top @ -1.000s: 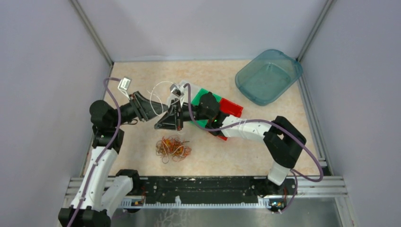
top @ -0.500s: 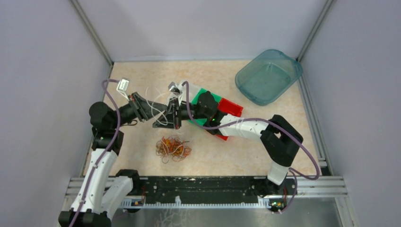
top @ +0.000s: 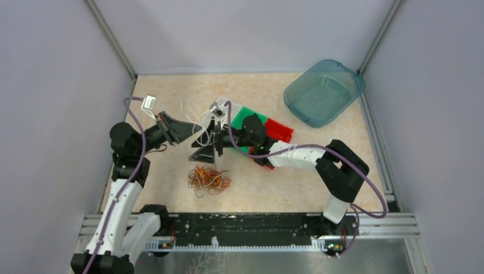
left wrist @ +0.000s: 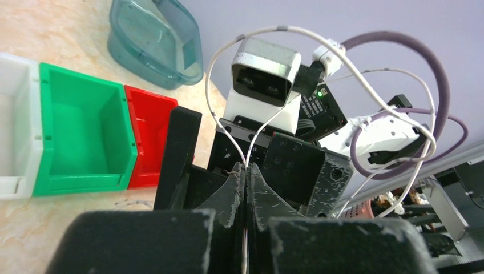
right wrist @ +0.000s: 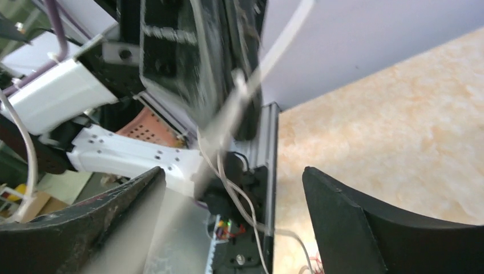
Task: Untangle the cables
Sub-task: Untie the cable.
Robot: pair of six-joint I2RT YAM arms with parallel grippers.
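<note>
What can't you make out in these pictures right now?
- Top view: the tangle of bands is too small to tell which loops interlock.
- Left wrist view: the white cable runs in between the shut left gripper, so its end is hidden.
- Right wrist view: the cable is motion-blurred, so whether it touches the open right gripper is unclear.

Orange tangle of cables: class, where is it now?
Top view: the orange tangle of cables lies on the table, left of centre, between the green bin and the near edge.
</note>
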